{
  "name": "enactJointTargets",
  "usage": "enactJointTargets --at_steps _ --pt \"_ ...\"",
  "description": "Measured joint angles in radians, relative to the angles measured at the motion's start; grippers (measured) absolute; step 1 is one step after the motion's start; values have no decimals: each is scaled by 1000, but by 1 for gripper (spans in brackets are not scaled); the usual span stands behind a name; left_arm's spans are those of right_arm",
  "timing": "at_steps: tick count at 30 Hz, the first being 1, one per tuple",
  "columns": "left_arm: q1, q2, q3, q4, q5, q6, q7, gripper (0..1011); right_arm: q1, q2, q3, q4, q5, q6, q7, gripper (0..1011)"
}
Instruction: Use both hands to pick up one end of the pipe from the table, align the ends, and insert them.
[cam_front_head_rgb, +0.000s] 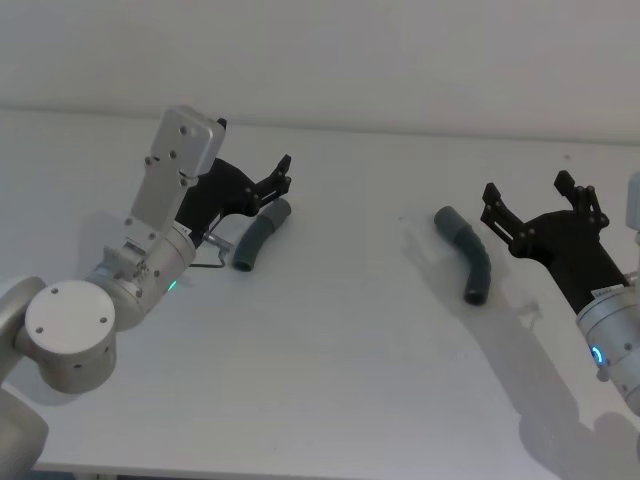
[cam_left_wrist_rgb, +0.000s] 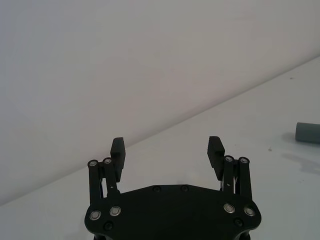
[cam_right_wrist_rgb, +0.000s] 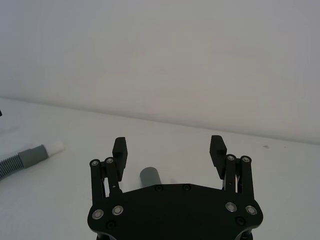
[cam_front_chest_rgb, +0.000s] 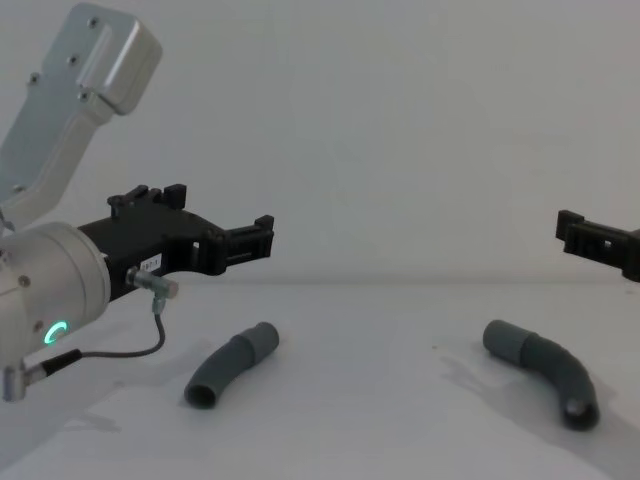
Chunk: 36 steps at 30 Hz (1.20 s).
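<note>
Two curved dark-grey pipe pieces lie apart on the white table (cam_front_head_rgb: 340, 330). The left piece (cam_front_head_rgb: 258, 233) (cam_front_chest_rgb: 232, 367) lies just beneath and ahead of my left gripper (cam_front_head_rgb: 278, 183) (cam_left_wrist_rgb: 167, 150) (cam_front_chest_rgb: 250, 240), which hovers open and holds nothing. The right piece (cam_front_head_rgb: 465, 252) (cam_front_chest_rgb: 545, 365) lies left of my right gripper (cam_front_head_rgb: 528, 195) (cam_right_wrist_rgb: 169, 150) (cam_front_chest_rgb: 590, 238), also open and holding nothing. In the right wrist view a grey cuff end (cam_right_wrist_rgb: 150, 176) sits low between the fingers, and farther off is the other piece's grey cuff end (cam_right_wrist_rgb: 54, 148). The left wrist view catches a grey cuff (cam_left_wrist_rgb: 307, 132) at its edge.
A plain pale wall (cam_front_head_rgb: 400, 50) rises behind the table's far edge. A thin cable (cam_front_chest_rgb: 120, 350) loops under the left wrist. Bare table surface lies between the two pieces and toward the front edge.
</note>
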Motion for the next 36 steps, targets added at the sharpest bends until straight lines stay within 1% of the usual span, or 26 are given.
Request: enactJointTargets --at_steps 4,7,8,9,10,11,12,13,14,16,17,18,20,22,23,24,29,36 --pt "-1 -1 0 -2 4 10 2 1001 3 0 0 2 0 3 4 1004" --pt "-4 -2 3 -5 10 29 3 1001 10 2 -2 8 0 14 12 1004" --pt "-7 -2 6 -8 15 47 3 1001 13 3 -3 9 1 20 14 1004" --pt "-7 -2 6 -8 15 47 3 1001 15 3 -4 10 1 26 18 1004" --pt "-8 -1 7 -10 17 54 3 1001 20 5 -6 13 2 39 22 1004" --pt "-11 0 11 -13 22 72 2 1001 24 6 -7 13 3 45 26 1004" --pt "-13 2 13 -15 25 88 -1 1001 30 9 -10 15 4 64 31 1004" --pt "-13 2 13 -15 25 88 -1 1001 33 11 -12 16 4 71 33 1004" --pt "-16 4 17 -19 28 108 -6 1001 36 12 -14 16 4 82 36 1004" --pt "-18 8 20 -23 31 125 -11 1001 47 17 -21 17 4 113 44 1004" --pt "-20 11 23 -26 32 143 -17 1001 54 19 -27 17 3 137 49 1004" --pt "-21 12 24 -28 32 155 -22 1001 54 19 -27 17 3 137 49 1004" --pt "-25 20 29 -37 33 190 -36 1001 65 23 -36 17 0 169 55 1004" --pt "-26 22 30 -39 33 199 -40 1001 71 24 -42 16 -1 190 59 1004" --pt "-27 27 31 -46 32 229 -53 1001 80 25 -49 13 -5 222 62 1004" --pt "-28 29 31 -48 32 237 -56 1001 85 25 -53 12 -7 238 63 1004" --pt "-30 40 29 -64 20 301 -84 1001 100 22 -65 6 -15 288 67 1004" --pt "-35 41 16 -76 -3 373 -108 1001 112 20 -75 2 -20 328 68 1004"
